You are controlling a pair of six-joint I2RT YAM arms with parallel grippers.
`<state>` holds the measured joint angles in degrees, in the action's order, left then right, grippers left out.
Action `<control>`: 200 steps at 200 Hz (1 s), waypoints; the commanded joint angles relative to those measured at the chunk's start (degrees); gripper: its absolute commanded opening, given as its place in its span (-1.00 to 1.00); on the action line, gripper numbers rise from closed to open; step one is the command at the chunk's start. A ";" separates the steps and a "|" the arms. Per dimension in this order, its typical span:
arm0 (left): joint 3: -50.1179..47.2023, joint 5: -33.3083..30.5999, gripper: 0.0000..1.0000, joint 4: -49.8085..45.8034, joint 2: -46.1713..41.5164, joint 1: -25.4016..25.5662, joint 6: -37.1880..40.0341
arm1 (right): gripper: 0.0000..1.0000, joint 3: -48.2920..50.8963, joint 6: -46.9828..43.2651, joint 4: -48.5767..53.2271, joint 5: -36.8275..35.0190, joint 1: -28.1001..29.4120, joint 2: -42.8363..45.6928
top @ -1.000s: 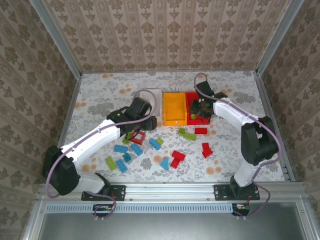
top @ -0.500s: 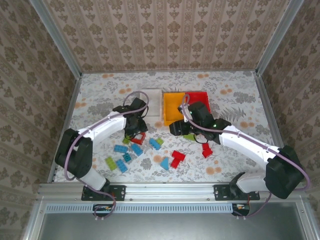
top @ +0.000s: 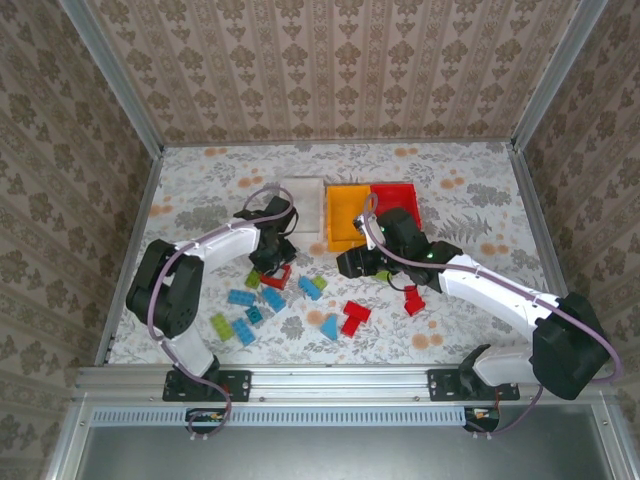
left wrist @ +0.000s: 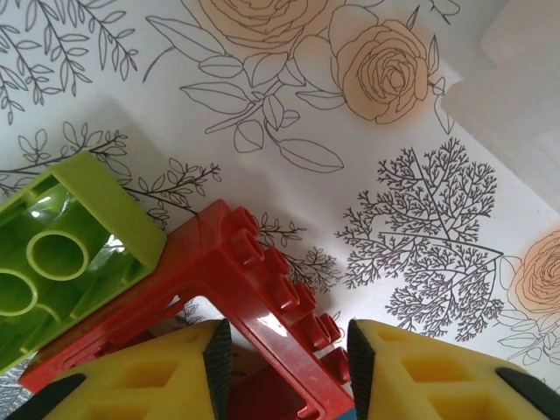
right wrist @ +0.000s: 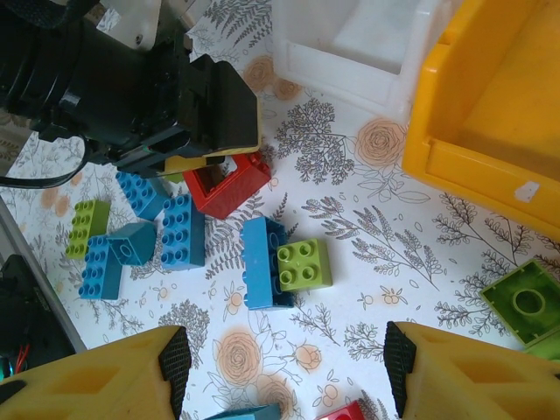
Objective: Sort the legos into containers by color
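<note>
- At the left gripper: closing, yellow pads on both sides of one wall of the red square frame (not pressing it, as far as visible).
- Touching this frame: a light green brick.
- At the right gripper: spread wide, nothing between, above the middle of the worktop.
- Below it: a blue brick touching a small green one.
- Toward the far edge, side by side: white bin, yellow-orange bin, red bin.
- Other legos loose toward the near edge.
</note>
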<state>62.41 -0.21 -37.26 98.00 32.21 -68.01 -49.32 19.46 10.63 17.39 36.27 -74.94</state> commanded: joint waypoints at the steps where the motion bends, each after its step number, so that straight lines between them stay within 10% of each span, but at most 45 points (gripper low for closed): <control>1: 0.95 0.08 -0.25 0.67 1.07 -0.22 -1.91 | 0.27 -0.47 -0.14 -0.17 1.45 0.30 0.82; 123: 4.01 -4.51 -0.63 -7.56 -5.22 2.59 2.30 | 0.26 -1.96 1.36 1.23 -1.61 0.29 2.05; 200: 26.43 -2.68 -0.64 -11.15 0.32 1.78 24.78 | 0.27 -5.57 8.63 -4.28 -4.61 -2.97 4.11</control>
<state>82.32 -5.48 -47.59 92.71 36.40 -54.87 -51.24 24.38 9.47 14.85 34.50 -70.50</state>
